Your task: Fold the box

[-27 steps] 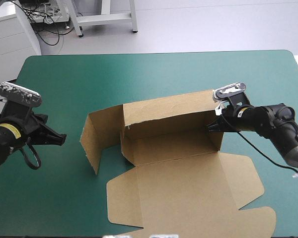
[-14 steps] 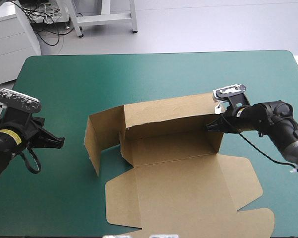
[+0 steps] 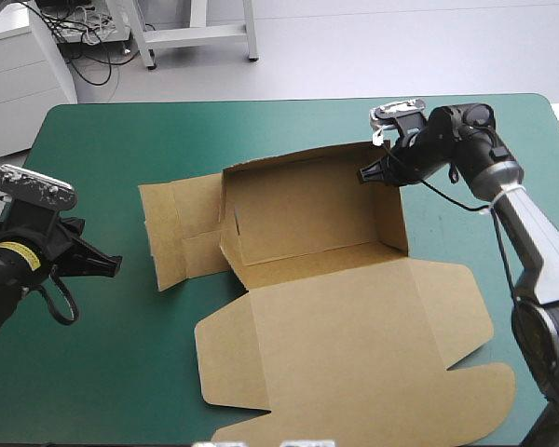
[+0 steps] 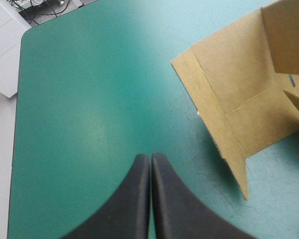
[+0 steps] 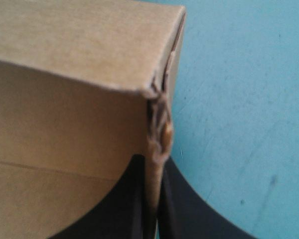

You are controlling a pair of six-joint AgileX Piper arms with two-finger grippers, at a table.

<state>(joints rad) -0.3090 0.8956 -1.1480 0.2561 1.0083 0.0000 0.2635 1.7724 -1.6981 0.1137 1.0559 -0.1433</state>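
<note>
The brown box (image 3: pixel 317 279) lies mid-table as a cut sheet, its far wall (image 3: pixel 303 200) and right end wall raised, its left end flap (image 3: pixel 177 233) leaning low toward the left, its lid flat toward the near edge. My right gripper (image 3: pixel 365 174) is shut on the box at the far right corner; in the right wrist view the crushed corner edge (image 5: pixel 158 134) stands between its black fingers (image 5: pixel 177 199). My left gripper (image 3: pixel 116 264) is shut and holds nothing, near the table's left edge, apart from the left end flap (image 4: pixel 229 94).
The teal-green cover (image 3: pixel 168 140) lies bare behind and left of the box. The lid's rounded tabs (image 3: pixel 466 391) reach close to the near right edge of the table.
My right gripper has moved toward the far edge with the box corner, dragging the raised walls back. The left end flap has dropped from upright to leaning low. The left arm has barely moved.
</note>
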